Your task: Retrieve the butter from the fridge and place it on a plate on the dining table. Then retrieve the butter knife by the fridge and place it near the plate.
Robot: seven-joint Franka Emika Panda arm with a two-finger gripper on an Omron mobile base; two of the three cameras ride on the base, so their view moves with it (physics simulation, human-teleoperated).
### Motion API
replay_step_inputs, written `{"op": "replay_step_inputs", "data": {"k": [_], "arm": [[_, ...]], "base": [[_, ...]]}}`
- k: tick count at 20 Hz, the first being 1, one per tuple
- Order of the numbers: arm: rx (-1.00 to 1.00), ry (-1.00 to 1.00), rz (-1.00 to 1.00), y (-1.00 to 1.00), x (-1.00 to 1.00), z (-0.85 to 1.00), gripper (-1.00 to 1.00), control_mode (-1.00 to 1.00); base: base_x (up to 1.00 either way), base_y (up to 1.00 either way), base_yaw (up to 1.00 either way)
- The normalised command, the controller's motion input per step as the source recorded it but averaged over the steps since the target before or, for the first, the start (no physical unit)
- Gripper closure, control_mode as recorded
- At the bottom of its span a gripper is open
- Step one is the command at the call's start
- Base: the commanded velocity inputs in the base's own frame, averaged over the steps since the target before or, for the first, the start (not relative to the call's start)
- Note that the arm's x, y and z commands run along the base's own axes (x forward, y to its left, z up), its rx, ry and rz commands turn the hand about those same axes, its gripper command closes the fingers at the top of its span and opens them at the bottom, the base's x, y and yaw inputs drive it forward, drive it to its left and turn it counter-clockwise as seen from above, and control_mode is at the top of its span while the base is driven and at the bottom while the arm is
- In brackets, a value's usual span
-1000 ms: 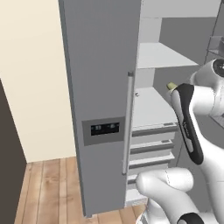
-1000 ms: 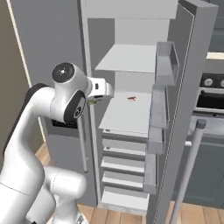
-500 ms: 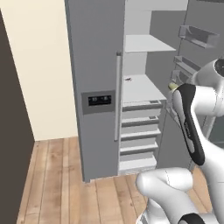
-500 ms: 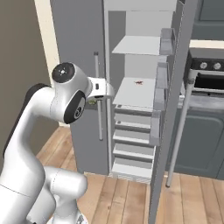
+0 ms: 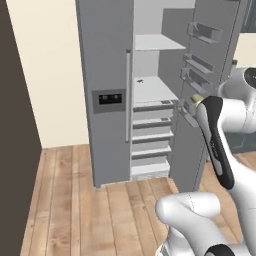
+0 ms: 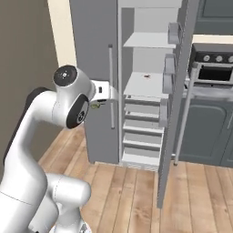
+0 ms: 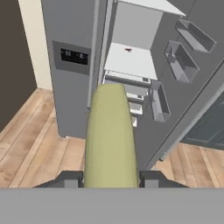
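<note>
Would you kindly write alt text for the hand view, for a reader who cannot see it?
A pale yellowish stick of butter is clamped between the two dark fingertips of the hand, reaching away from the camera. Beyond it stands the grey fridge, its right door swung open on white shelves and door bins, above a wooden floor.

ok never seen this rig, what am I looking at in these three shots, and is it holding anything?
All rendered. A white robot arm sits on a driving base. Two cameras on the base look forward from behind the arm's left and right; the third rides on the hand. The grey fridge stands ahead with its right door swung open, shelves showing. In the hand view the gripper is shut on the butter, a pale yellowish stick between its dark finger tips. The floor is wood.
</note>
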Motion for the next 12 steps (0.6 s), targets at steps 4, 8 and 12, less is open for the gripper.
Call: {"op": "replay_step_inputs", "data": {"k": [4, 8, 12], "arm": [[0.0, 0.0, 0.0, 0.0, 0.0, 0.0, 1.0, 1.0], [0.0, 0.0, 0.0, 0.0, 0.0, 0.0, 1.0, 1.0], [0.0, 0.0, 0.0, 0.0, 0.0, 0.0, 1.0, 1.0]], "base": [[-0.64, 0.31, -0.42], [-0.61, 0.3, -0.53], [-0.49, 0.16, -0.53]]}}
